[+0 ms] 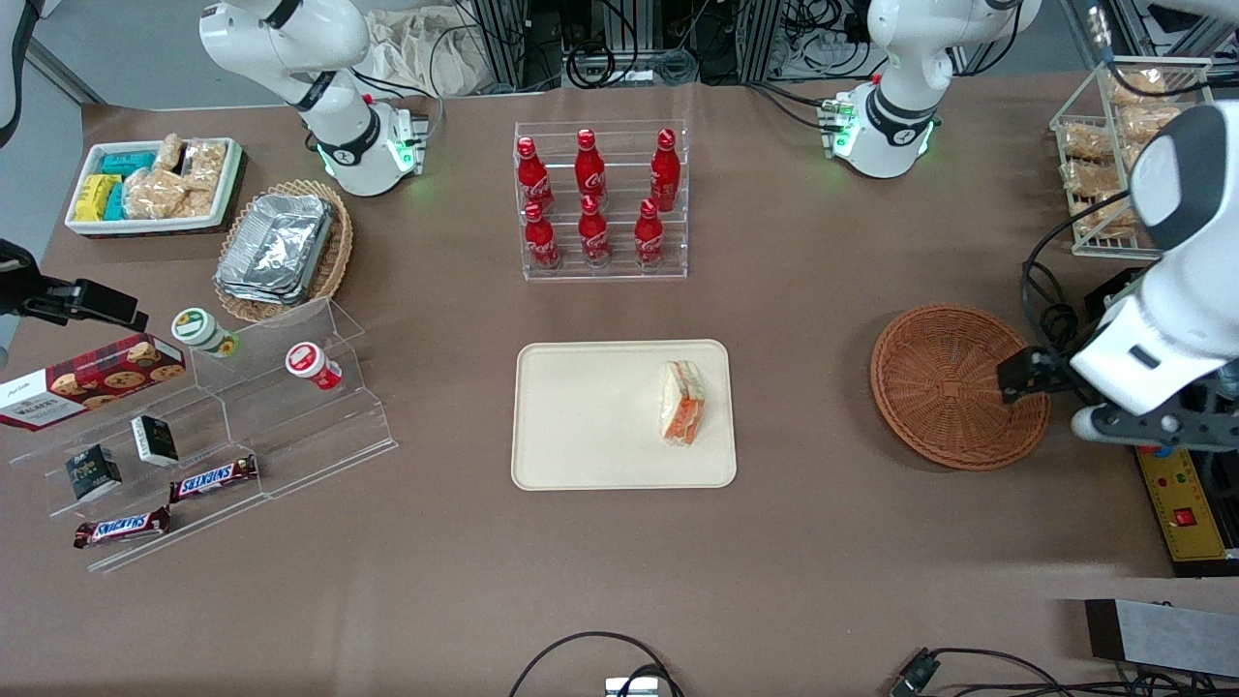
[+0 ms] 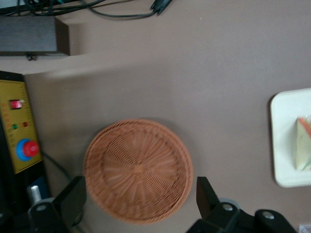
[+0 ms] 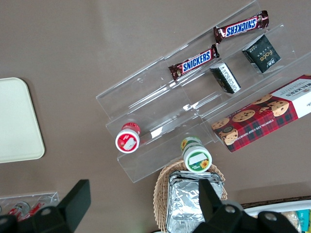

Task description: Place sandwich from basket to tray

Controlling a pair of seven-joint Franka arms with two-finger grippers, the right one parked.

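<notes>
The sandwich [image 1: 682, 402] lies on the cream tray [image 1: 581, 426], close to the tray's short edge that faces the basket. The reddish-brown woven basket [image 1: 929, 373] stands empty toward the working arm's end of the table. My gripper [image 1: 1036, 378] hovers above the basket's rim on the side away from the tray. In the left wrist view the gripper [image 2: 140, 194] is open, its dark fingers [image 2: 73, 196] spread wide over the basket [image 2: 138, 165] with nothing between them. That view also catches the tray [image 2: 284, 141] and the sandwich [image 2: 303, 150].
A clear rack of red bottles [image 1: 602, 198] stands farther from the front camera than the tray. A yellow control box [image 1: 1186, 503] and a wire rack of bagged snacks [image 1: 1113, 165] flank the working arm. An acrylic stand with snacks [image 1: 242, 407] is toward the parked arm's end.
</notes>
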